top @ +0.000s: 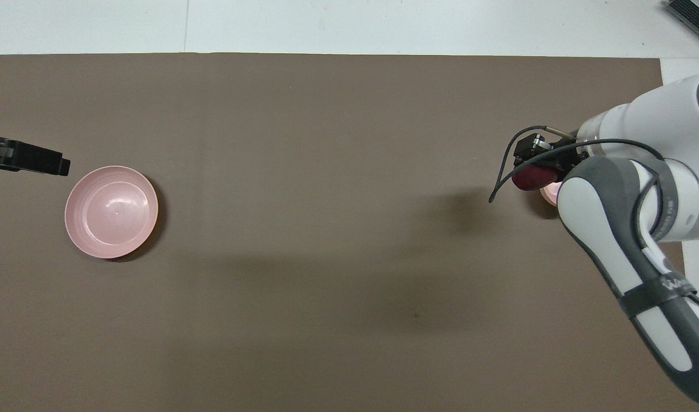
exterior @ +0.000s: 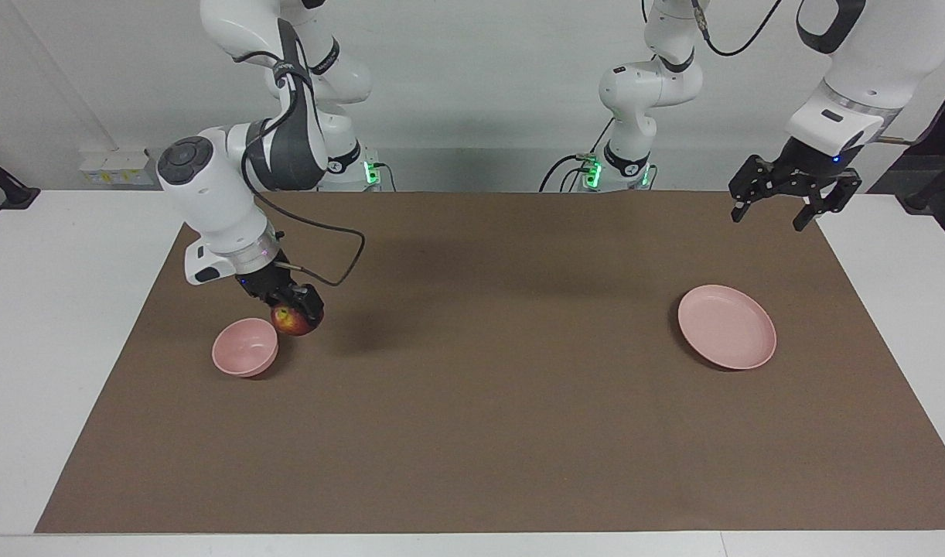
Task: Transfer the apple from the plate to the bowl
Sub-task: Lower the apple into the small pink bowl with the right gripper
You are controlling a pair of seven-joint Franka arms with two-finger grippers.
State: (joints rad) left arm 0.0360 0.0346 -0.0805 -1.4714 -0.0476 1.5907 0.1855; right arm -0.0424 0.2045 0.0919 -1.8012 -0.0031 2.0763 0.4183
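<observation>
Plate [exterior: 726, 326] empty; your right pincer [exterior: 293, 308] clamps apple [exterior: 291, 320] just beside bowl [exterior: 244, 346], drop left; left pincer [exterior: 789, 199] open, moving away from plate

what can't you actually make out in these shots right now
- Bowl: overhead view, mostly hidden under the right arm; only a sliver shows.
- Right gripper: its fingertips on the apple are masked by gripper body and fruit in both views.
- Left gripper: overhead view, cut off by the frame edge.
</observation>
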